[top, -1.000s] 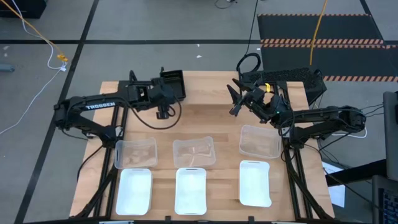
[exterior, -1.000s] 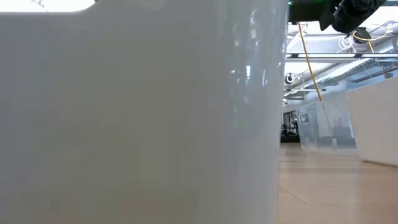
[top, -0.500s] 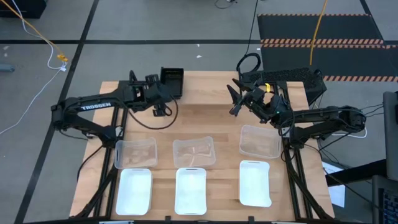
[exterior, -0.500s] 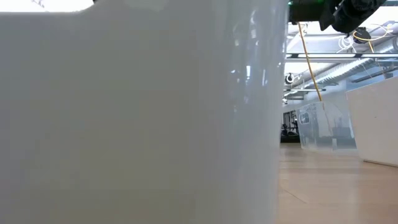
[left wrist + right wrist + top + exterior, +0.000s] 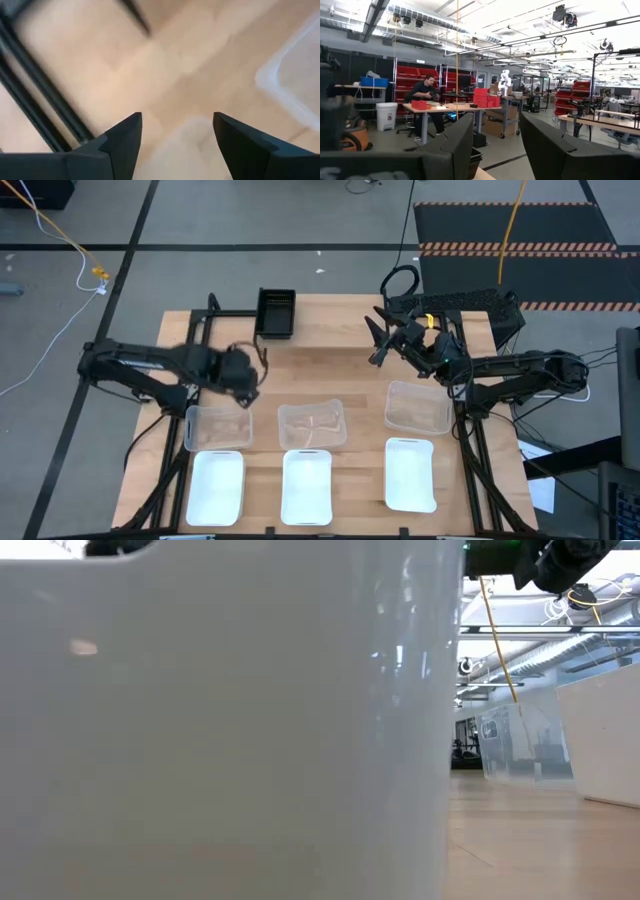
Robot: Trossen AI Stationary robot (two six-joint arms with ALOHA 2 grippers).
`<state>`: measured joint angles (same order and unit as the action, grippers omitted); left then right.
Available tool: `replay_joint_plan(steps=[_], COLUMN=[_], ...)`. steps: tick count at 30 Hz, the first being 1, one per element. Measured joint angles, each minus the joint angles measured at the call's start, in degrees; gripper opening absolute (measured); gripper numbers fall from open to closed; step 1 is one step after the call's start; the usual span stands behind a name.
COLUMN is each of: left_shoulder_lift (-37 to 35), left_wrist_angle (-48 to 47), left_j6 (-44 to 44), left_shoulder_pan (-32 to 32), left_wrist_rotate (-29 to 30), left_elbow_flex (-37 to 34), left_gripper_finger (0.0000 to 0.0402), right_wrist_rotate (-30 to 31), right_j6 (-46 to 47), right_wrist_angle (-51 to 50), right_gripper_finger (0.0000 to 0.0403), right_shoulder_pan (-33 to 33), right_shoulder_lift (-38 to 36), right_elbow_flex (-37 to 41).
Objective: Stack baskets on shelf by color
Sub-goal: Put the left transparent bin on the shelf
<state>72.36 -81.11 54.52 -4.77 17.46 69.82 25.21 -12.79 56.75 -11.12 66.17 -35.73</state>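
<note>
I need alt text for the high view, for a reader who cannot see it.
Three clear baskets and three white baskets sit in two rows on a wooden table. The open left gripper hovers beside the left clear one; a black basket rests at the far edge.

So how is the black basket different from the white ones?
The black basket is dark and sits alone at the table's far edge; the white baskets are pale and stand three in a row at the near edge. The black basket looks smaller than a white one. Both kinds are rectangular, open-topped and untouched by either gripper.
</note>
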Motion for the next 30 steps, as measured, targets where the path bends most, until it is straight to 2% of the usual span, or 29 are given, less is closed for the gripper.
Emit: replay_joint_plan(steps=[3, 5, 12, 15, 19, 26, 30], left_shoulder_lift=[0.20, 0.05, 0.89, 1.66, 2.38, 2.49, 2.49], left_wrist_angle=[2.76, 8.05, 26.57, 27.90, 28.40, 29.30, 30.64], left_j6=[10.14, 14.65, 24.11, 25.66, 26.16, 21.61, 17.53], left_shoulder_pan=[-3.64, -6.04, -11.17, -11.49, -10.72, -7.89, -6.72], left_wrist_rotate=[-4.21, -6.09, -6.67, -6.41, -6.48, -8.25, -8.52], left_elbow_flex=[-6.46, -10.22, -20.25, -22.72, -24.62, -22.53, -20.17], left_gripper_finger=[0.0246, 0.0246, 0.0231, 0.0199, 0.0135, 0.0015, 0.0013], right_wrist_rotate=[0.00, 0.00, -0.02, -0.04, -0.20, -0.24, -0.22], right_j6=[0.57, 1.49, 5.17, 6.03, 6.56, 8.78, 6.83], right_wrist_angle=[0.00, -0.02, 0.00, -0.07, -0.39, -4.36, -7.97], right_gripper_finger=[0.0155, 0.0155, 0.0155, 0.0155, 0.0155, 0.0155, 0.0155], right_shoulder_pan=[-0.12, -0.12, -0.06, -0.03, -0.01, -0.03, -0.03], right_shoulder_lift=[0.00, 0.00, 0.00, 0.00, 0.00, -0.24, -0.24], right_elbow_flex=[0.00, 0.00, 0.00, 0.00, -0.02, -0.02, -0.02])
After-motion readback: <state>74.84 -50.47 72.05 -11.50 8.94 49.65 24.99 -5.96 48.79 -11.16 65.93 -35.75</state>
